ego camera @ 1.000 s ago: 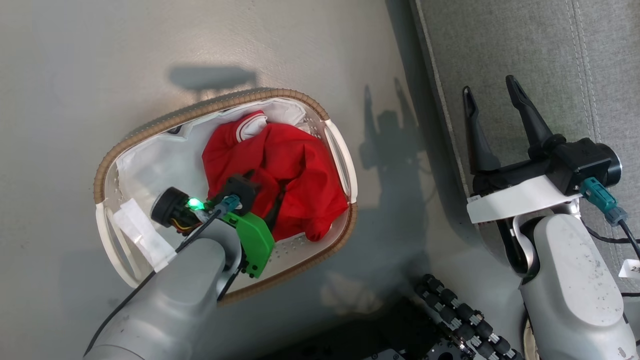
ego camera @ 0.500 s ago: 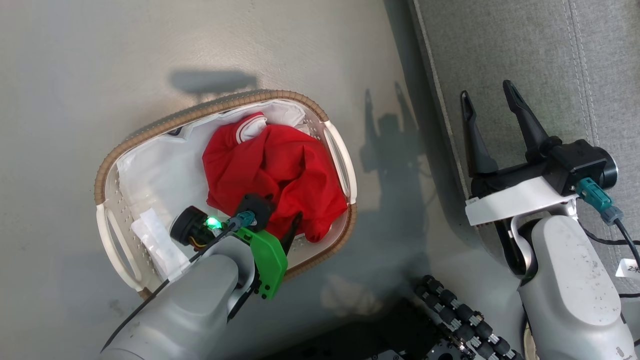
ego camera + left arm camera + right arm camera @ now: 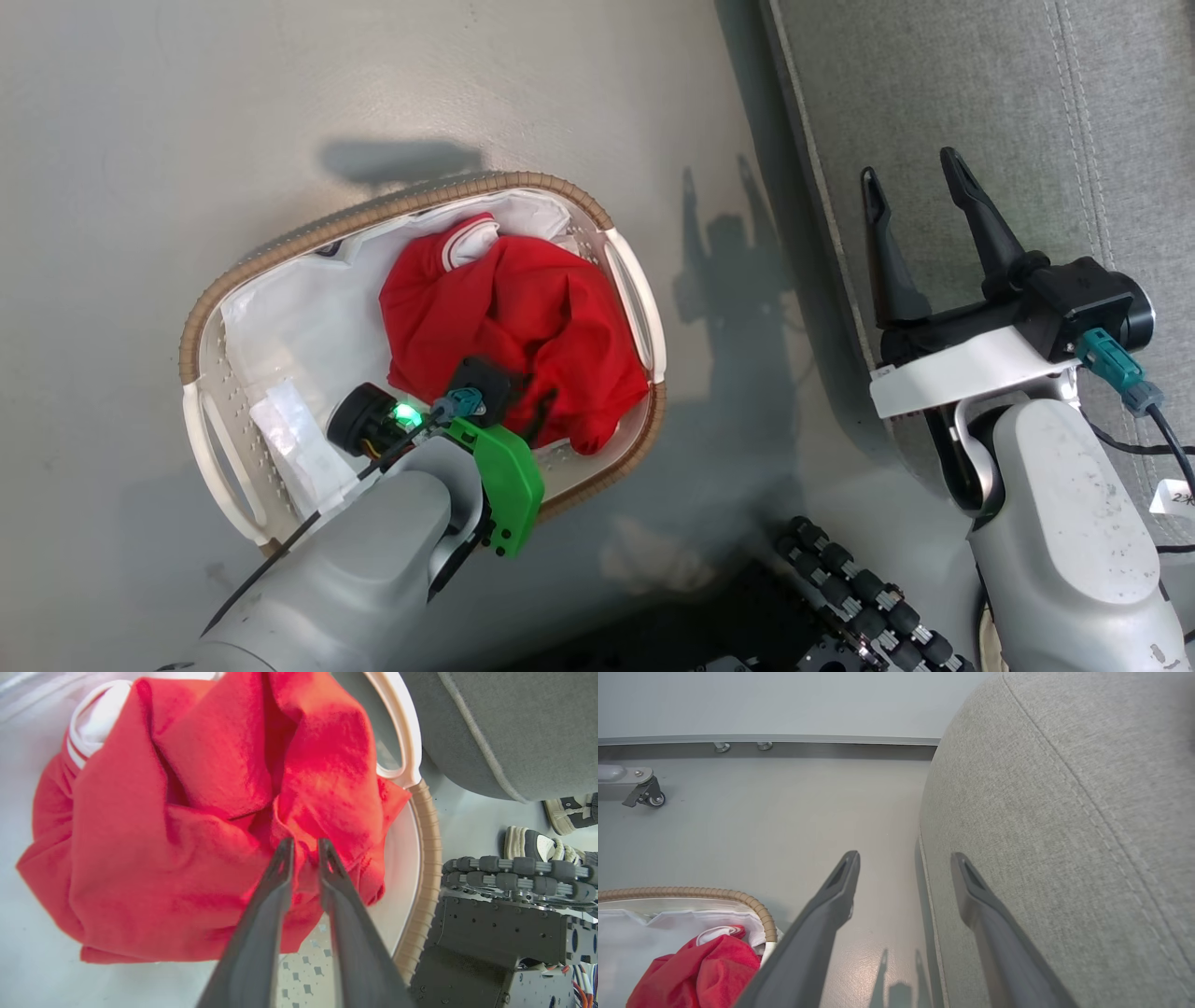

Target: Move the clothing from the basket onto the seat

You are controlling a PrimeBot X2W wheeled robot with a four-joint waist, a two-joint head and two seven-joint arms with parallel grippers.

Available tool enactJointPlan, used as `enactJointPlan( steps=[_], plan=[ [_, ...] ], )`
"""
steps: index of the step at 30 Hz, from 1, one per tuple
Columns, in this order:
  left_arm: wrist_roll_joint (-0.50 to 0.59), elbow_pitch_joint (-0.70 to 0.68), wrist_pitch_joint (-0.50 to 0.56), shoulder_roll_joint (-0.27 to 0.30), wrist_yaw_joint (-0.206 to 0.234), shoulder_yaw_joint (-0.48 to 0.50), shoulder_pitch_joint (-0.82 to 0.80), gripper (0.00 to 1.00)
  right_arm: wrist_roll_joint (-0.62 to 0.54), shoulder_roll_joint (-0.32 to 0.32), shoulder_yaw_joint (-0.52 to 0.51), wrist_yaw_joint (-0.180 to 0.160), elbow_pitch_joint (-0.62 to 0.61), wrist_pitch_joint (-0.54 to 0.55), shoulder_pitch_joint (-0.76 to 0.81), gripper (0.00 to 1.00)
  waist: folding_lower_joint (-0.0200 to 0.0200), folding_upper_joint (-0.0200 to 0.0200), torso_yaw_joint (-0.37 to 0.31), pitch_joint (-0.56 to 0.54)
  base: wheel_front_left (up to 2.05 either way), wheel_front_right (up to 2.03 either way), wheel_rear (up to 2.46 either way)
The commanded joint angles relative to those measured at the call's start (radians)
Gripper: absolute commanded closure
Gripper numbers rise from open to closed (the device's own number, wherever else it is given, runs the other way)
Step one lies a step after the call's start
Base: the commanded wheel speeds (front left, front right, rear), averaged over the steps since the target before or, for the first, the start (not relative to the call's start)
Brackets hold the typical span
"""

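My left claw (image 3: 303, 848) grips a fold of clothing (image 3: 140, 826) at four o'clock in the basket (image 3: 427, 882); my right claw (image 3: 910, 173) hangs open. This shallow pinch could slip on lifting.

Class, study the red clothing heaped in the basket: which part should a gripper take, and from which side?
Take a raised fold near the heap's middle, coming down from above. The clothing lies crumpled, its creases standing up as ridges, and the basket walls close off the sides. The left gripper is pinched on such a fold.
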Motion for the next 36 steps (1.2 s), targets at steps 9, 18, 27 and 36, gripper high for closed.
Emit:
enactJointPlan(
  steps=[9,18,27,36],
  plan=[
    [-0.009,-0.008,-0.004,0.045,-0.003,-0.002,0.027,1.0,0.034,-0.002,0.024,-0.001,0.022,-0.002,-0.034,0.0,0.0,0.0,-0.027,-0.047,0.0,0.0,0.0],
    [-0.045,-0.03,-0.028,0.043,-0.003,0.006,0.072,1.0,0.051,-0.003,0.054,-0.001,0.087,-0.002,-0.047,0.0,0.0,0.0,0.0,-0.227,0.0,0.0,0.0],
    [0.028,-0.119,-0.025,0.026,-0.003,0.142,0.138,1.0,0.03,-0.003,0.032,-0.001,0.153,-0.002,0.003,0.0,0.0,0.0,0.076,-0.411,0.0,0.0,0.0],
    [0.155,-0.22,-0.025,0.003,-0.003,0.367,0.269,1.0,0.019,-0.003,0.039,-0.001,0.215,-0.001,0.096,0.0,0.0,0.0,0.151,-0.595,0.0,0.0,0.0]
  ],
)
